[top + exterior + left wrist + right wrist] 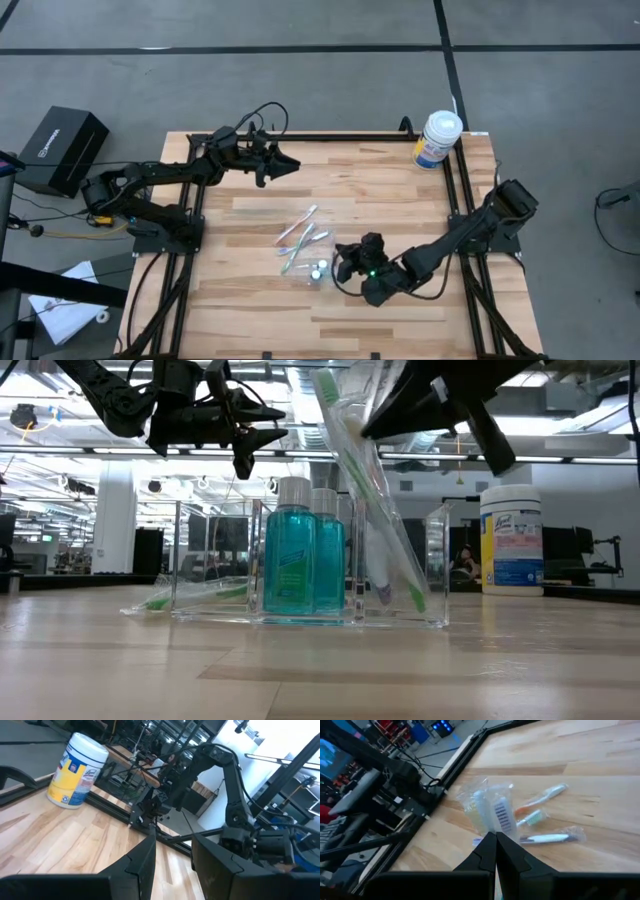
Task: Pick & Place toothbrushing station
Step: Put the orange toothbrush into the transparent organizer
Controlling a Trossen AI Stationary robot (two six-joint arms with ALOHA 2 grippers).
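Left to right. The left gripper (285,163) hangs above the far left part of the wooden table (400,195), well apart from the work, fingers parted with nothing between them.

Near the table's middle lies a loose fan of toothbrushes (300,232), some in clear wrappers, flat on the wood. Just beside them stands the clear plastic container (310,570), holding two teal bottles with white caps (300,560) in one compartment and at least one green-and-white toothbrush (375,520) leaning steeply in the next. Another toothbrush (190,596) lies flat at the container's left side in the low view.

The right gripper (350,263) hovers just beside the container, fingers closed on a clear-wrapped toothbrush whose lower end is in the container.

Risks, as a judgement: the container is light and its walls are hard to see, so a descent with the fingers pressed together could strike its rim and tip it, spilling bottles and brush. The leaning toothbrush projects above the rim and could be snagged by the arm. The wrapped brushes on the wood are thin and slippery and may slide or rotate when pinched.

A white wipes tub with a blue-and-yellow label (438,139) stands at the far right corner. The table is pale planked wood in a black frame; around it is grey floor, with a black box (62,150) at left and an open workshop behind.
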